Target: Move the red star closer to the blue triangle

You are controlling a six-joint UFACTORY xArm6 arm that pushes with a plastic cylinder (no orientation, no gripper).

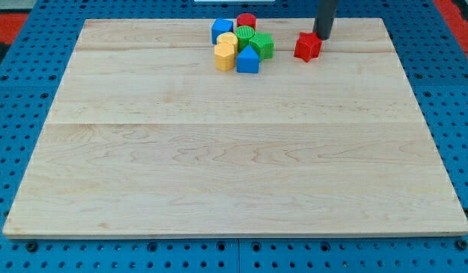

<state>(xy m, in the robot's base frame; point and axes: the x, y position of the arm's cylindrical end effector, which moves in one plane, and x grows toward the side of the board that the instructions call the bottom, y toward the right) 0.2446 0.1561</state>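
The red star [307, 47] lies near the view's top, right of the middle of the wooden board [234, 152]. The blue triangle [248, 60] sits to its left, at the lower right of a tight cluster of blocks. A gap of bare wood separates star and triangle. My tip [322, 36] stands just to the upper right of the red star, very close to it or touching it; I cannot tell which.
The cluster at the view's top holds a blue block [221, 30], a red cylinder [246, 21], a green cylinder [245, 36], a green block [263, 45], and two yellow blocks [225, 55]. Blue pegboard [21, 91] surrounds the board.
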